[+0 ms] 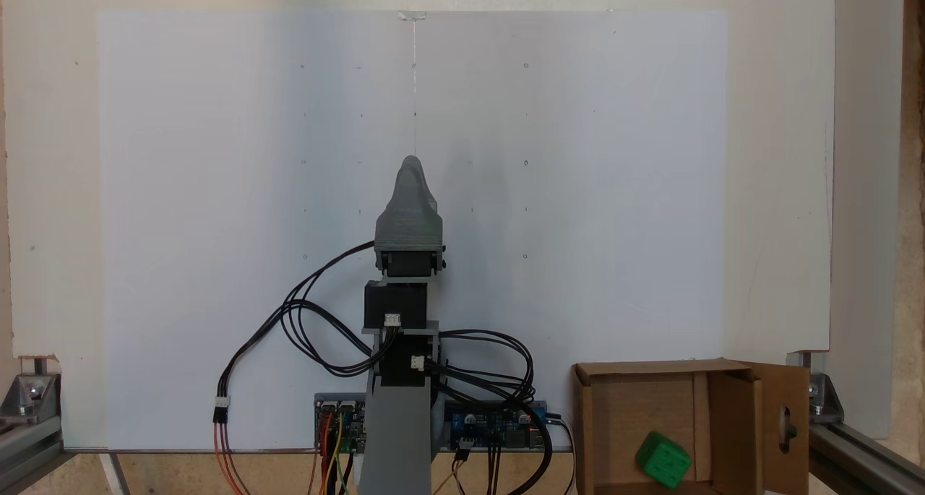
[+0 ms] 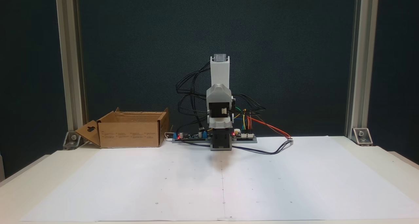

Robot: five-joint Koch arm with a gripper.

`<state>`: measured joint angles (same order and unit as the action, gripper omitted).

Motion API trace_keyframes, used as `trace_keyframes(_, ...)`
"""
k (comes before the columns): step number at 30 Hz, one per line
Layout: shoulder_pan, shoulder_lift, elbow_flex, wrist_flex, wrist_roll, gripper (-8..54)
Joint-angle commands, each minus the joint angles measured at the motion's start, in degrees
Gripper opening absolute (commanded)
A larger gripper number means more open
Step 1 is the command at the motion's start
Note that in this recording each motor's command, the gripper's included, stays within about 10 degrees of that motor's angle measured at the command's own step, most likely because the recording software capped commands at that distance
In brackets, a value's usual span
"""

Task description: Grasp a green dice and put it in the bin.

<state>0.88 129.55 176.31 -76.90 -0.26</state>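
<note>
Gripper: I see my gripper [image 1: 412,164] parked over the centre of the white sheet [image 1: 217,191], folded in above the arm's base. In both fixed views the jaws line up one behind the other, so I cannot tell whether they are apart or together. Nothing green shows at the tip.

Green dice: the green dice [image 1: 663,459] lies inside the bin [image 1: 600,423], well away from the gripper, off to its right and back toward the base in the fixed view from above. It sits tilted on the bin's floor, near the inner flap.

Bin: from the front fixed view the bin [image 2: 131,134] stands to the left of the gripper, beside the control boards [image 2: 244,137], its handle-cutout flap folded outward. The walls hide the dice from this side.

Task state: I judge the drop done; the dice rests within the walls and the arm looks parked.

Risks: if I command another move, the loose cables [image 1: 318,321] looping off the arm could snag on the boards. A swing toward the bin could clip its raised flap and shove the light box, tipping the dice out. Reaching in blind, with the jaw state unknown, could knock the dice about.
</note>
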Motion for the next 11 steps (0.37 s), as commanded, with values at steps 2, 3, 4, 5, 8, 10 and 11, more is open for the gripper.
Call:
trace_keyframes(2, 0.09, 5.98, 2.90, -3.25, 0.97, 44.9)
trace_keyframes(3, 0.09, 5.98, 2.90, -3.25, 0.97, 44.9)
trace_keyframes(4, 0.09, 5.98, 2.99, -3.25, 0.97, 44.9)
trace_keyframes(5, 0.09, 5.98, 2.90, -3.25, 0.97, 44.9)
trace_keyframes(8, 0.18, 5.98, 2.90, -3.25, 0.97, 44.9)
trace_keyframes(10, 0.18, 5.98, 2.90, -3.08, 0.97, 44.9)
trace_keyframes(11, 0.18, 5.98, 2.90, -2.99, 0.97, 44.9)
